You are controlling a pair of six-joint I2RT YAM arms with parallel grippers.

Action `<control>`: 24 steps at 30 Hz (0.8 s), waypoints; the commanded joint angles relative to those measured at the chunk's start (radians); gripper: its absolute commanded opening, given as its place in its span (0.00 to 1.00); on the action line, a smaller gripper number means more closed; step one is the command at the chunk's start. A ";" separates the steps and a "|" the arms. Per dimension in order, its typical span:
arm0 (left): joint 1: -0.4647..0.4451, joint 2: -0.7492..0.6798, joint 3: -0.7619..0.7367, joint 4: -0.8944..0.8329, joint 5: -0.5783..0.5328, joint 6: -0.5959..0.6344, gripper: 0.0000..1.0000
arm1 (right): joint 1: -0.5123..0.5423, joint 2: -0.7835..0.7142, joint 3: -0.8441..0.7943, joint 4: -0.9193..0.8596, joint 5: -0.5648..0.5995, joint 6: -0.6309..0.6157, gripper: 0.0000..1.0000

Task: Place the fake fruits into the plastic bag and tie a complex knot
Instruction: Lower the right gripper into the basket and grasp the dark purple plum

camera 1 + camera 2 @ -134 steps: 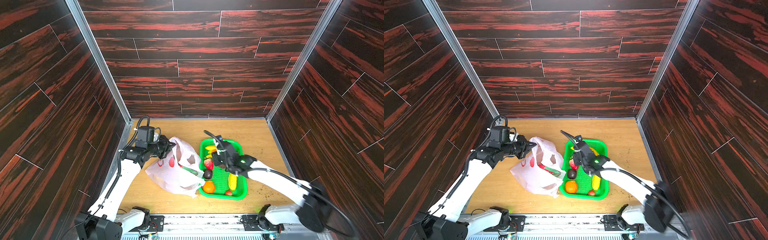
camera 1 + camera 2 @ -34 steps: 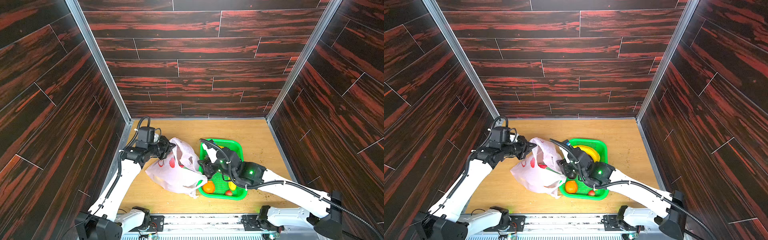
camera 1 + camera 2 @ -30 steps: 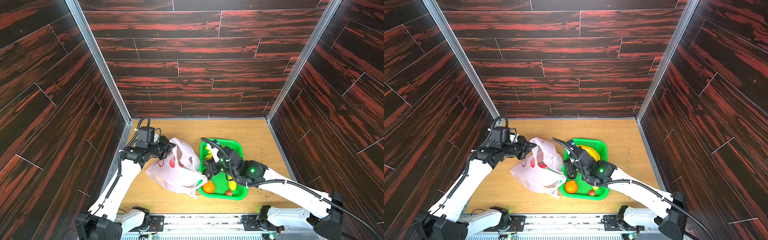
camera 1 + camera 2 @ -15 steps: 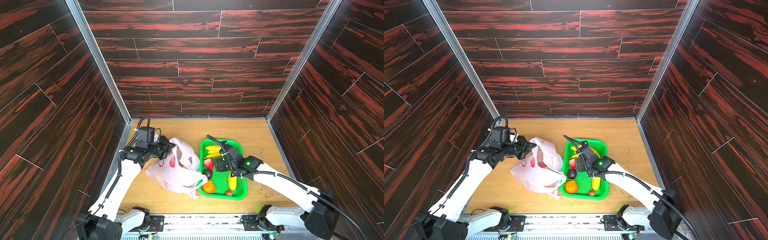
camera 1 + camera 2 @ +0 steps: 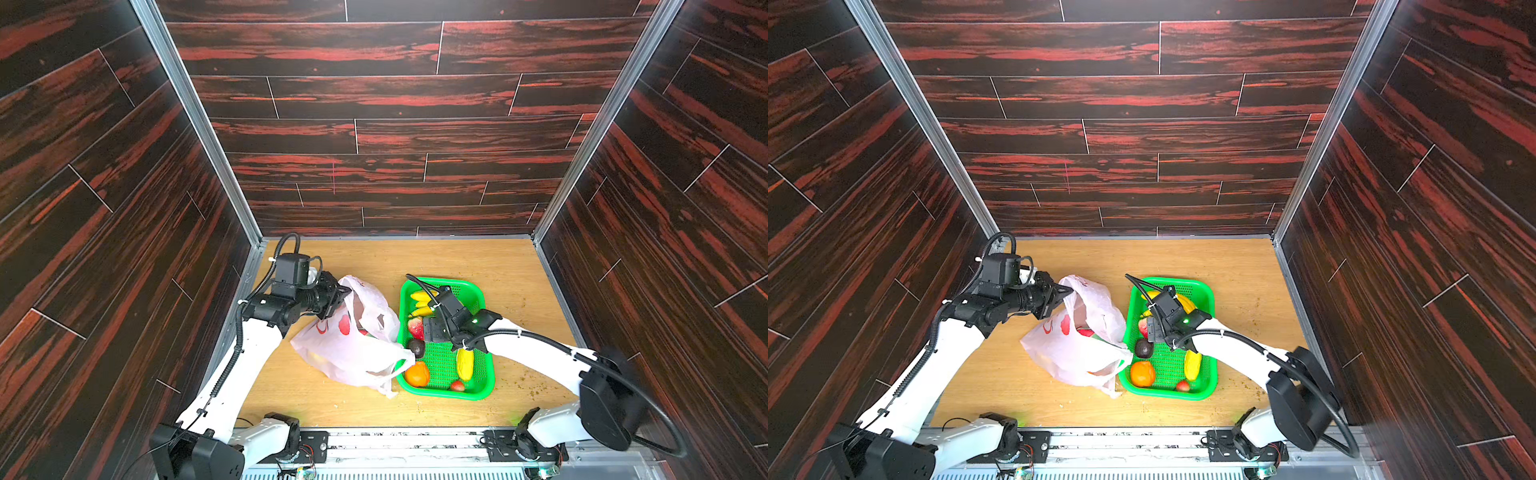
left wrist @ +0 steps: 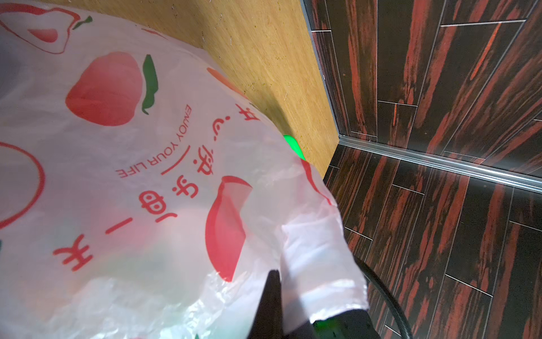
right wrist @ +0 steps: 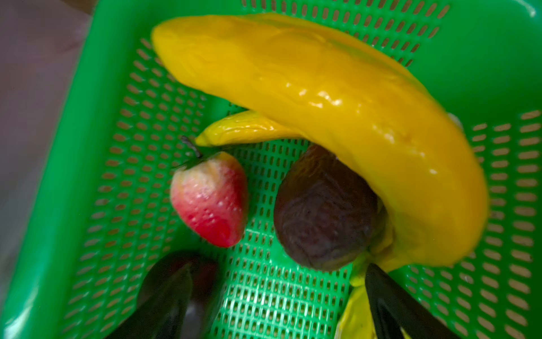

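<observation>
In a top view, our left claw (image 5: 337, 296) pinches the plastic bag (image 5: 349, 353) tight, just beside the green basket (image 5: 457, 283). In the right wrist view, our right claw (image 7: 278, 265) is spread wide, holding nothing, near the strawberry (image 7: 211, 199). Let's pinch it gently.

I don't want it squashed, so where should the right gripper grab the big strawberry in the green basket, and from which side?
I'd grip the big strawberry across its broad red middle, coming straight down from above. It lies on its side on the basket's mesh floor with bare mesh along both flanks; its stem end nearly meets a banana tip, so avoid that end.
</observation>
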 commanded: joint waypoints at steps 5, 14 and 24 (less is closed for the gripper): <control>-0.004 -0.008 0.015 -0.007 0.001 0.007 0.00 | -0.024 0.077 -0.001 0.047 0.044 0.030 0.95; -0.003 0.001 0.017 -0.007 0.006 0.008 0.00 | -0.043 0.146 0.011 0.068 0.082 0.012 0.95; -0.003 0.009 0.019 -0.009 0.009 0.010 0.00 | -0.058 0.213 0.012 0.136 0.083 0.007 0.93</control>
